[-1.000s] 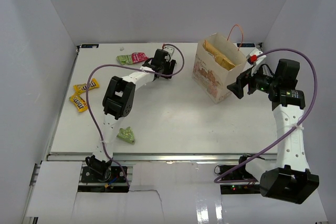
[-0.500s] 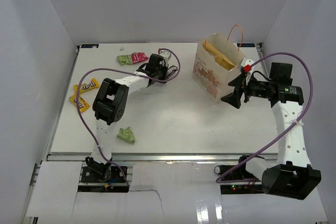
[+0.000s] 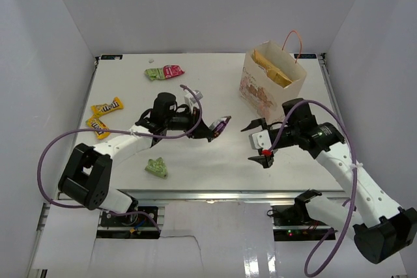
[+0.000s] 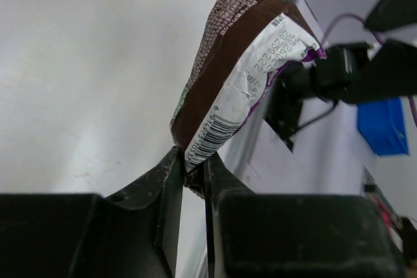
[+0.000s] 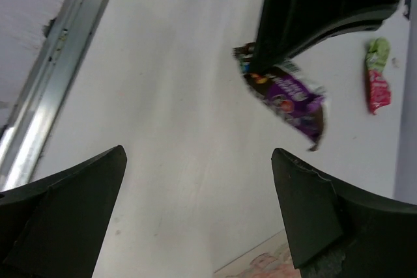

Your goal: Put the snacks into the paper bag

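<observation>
Over the table (image 3: 195, 161), the edge-pinched brown packet (image 4: 228, 76) could be dropped by the left gripper (image 4: 192, 177); at its 3 o'clock, the right gripper (image 3: 256, 142) is held open.

bare table (image 3: 231, 157) parts left gripper (image 3: 210, 132) and right gripper (image 3: 255, 142); paper bag (image 3: 264, 92) behind.

Top external: fixed high behind the arm bases, looking steeply down over the whole table (image 3: 215, 96), far off. Left wrist: set close behind the left gripper (image 4: 192, 174), facing outward past the dark brown packet (image 4: 228, 76). Right wrist: looking down past the right gripper (image 5: 199, 154) onto the table, fairly near. Shared by all three: the dark brown packet.
</observation>
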Available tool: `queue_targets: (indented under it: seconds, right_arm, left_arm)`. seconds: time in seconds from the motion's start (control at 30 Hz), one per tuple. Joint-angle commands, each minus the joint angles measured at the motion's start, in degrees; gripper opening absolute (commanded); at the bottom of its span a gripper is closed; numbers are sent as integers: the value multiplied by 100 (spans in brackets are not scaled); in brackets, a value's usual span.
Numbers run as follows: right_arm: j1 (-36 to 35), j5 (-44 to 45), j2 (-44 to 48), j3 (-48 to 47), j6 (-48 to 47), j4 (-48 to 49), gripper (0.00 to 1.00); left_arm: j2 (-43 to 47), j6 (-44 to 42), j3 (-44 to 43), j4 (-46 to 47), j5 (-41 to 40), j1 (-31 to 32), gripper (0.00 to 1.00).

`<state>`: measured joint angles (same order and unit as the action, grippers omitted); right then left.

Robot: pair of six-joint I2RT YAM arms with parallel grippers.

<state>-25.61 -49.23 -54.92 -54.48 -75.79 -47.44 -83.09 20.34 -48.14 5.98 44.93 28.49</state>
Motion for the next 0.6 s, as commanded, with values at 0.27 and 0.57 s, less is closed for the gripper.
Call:
queue_targets:
  seconds: [0.27, 0.57]
  right_arm:
    - [-814, 414, -1635, -1337, -1385, 580, 93]
    - [-1403, 520, -2128, -1565, -1237, 25, 68]
  left_arm:
    - [575, 339, 463, 149, 1800, 166, 18]
    - [592, 357, 402, 149, 1783, 227, 20]
